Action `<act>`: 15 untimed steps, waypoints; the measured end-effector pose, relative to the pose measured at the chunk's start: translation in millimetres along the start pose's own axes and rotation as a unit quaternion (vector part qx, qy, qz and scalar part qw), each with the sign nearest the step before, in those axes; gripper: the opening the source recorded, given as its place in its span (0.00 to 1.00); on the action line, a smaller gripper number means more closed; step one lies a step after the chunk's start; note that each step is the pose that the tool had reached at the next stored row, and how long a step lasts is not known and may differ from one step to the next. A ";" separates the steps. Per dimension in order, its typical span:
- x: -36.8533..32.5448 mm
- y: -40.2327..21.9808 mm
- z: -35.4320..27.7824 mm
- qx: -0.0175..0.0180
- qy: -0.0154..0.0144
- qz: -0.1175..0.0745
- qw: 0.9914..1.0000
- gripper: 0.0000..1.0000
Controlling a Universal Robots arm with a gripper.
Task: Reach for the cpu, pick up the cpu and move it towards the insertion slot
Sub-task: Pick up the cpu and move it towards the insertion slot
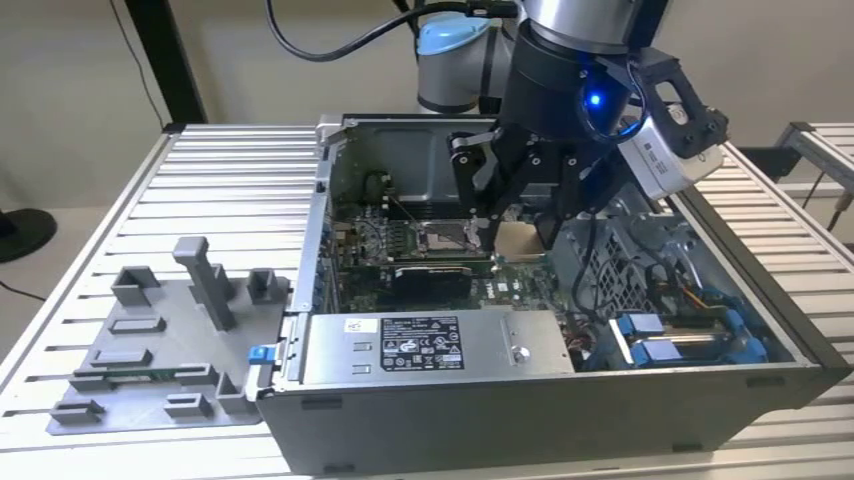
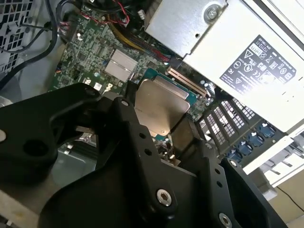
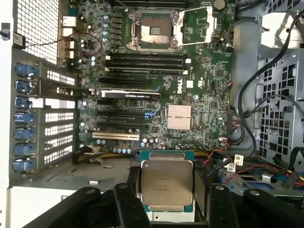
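The gripper [image 1: 523,232] is hanging inside the open computer case [image 1: 747,390], its black fingers [image 3: 130,204] clamped on the cpu [image 3: 167,183], which is sitting between them with its silver-grey face showing and a thin green rim around it. In the exterior view the cpu [image 1: 519,240] is appearing as a pale square held above the green motherboard [image 1: 400,240], just to the exterior view's right of the insertion slot [image 1: 441,236]. In the first wrist view the insertion slot [image 3: 154,29] is lying well apart from the held chip, its shiny frame surrounding a dark centre and its cover plate [image 3: 197,23] standing open beside it. In the second wrist view the cpu [image 2: 159,107] is tilting between the dark finger links, over the board and near the grey power supply box [image 2: 247,57] with its black label.

The case is lying on a table [image 1: 200,180] of ribbed aluminium slats. On the slats, towards the exterior view's left, a grey fixture plate [image 1: 147,360] is carrying several grey blocks and 1 tall post [image 1: 207,285]. Behind the table a plain pale wall [image 1: 267,70] is closing off the room, with a dark upright pole [image 1: 167,60] in front of it and a black cable [image 1: 314,40] looping down to the arm.
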State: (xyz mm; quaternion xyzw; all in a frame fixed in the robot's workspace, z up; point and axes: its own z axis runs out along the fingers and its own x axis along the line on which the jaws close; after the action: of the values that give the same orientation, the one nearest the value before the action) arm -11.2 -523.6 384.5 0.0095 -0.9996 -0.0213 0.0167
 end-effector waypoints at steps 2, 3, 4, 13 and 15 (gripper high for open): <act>0.0 0.0 0.0 0.000 0.000 0.000 1.000 0.00; -0.1 0.0 0.0 0.000 0.000 0.000 1.000 0.00; -0.1 0.0 0.0 0.000 0.000 0.000 1.000 0.00; -0.2 5.1 0.5 0.000 0.000 0.000 1.000 0.00; -0.3 9.1 0.9 0.000 0.000 0.000 1.000 0.00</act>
State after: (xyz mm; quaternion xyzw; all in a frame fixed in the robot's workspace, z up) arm -11.0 -514.4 384.0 0.0095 -0.9996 -0.0214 0.0167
